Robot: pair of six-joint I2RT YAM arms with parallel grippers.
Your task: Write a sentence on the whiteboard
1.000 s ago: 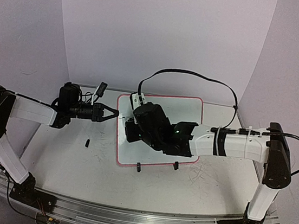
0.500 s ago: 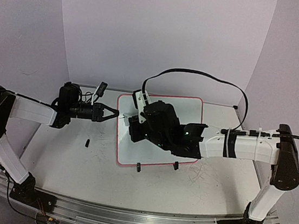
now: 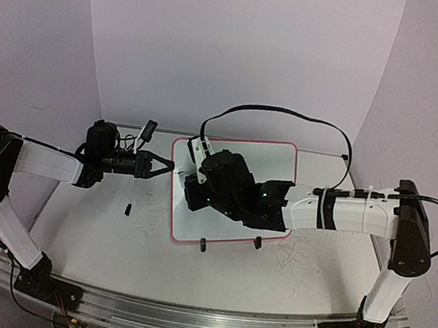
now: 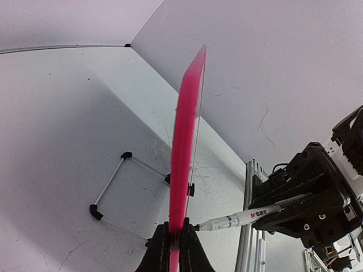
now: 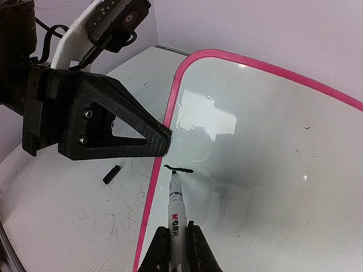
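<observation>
**Sam:** What is the biggest thing you have in front of you?

**Mia:** The table (image 3: 112,251). It is white and has lots of little scratches. Your two arms reach in over it from the sides.

**Sam:** And where is the whiteboard (image 3: 279,162)?

**Mia:** It sits in the middle of the table, between your arms. It has a pink rim, and its two black clip feet (image 3: 202,246) are on the near edge. It does not lie flat; it leans.

**Sam:** What is your left gripper (image 3: 169,169) doing?

**Mia:** It is pinched tight on the left rim of the whiteboard. In the left wrist view the pink edge runs straight up from between the fingers (image 4: 161,252).

**Sam:** And your right gripper (image 5: 174,238)?

**Mia:** It is over the board, squeezed on a marker (image 5: 174,209). The marker is white with a black tip, and it points at the left side of the board, close to the left gripper.

**Sam:** Is there anything small?

**Mia:** A little black piece (image 3: 128,209) lies on the table, left of the board and apart from it.

**Sam:** Is there any writing?

**Mia:** Just one short black line (image 5: 178,169), near the left rim. The marker tip is right at it.
</observation>
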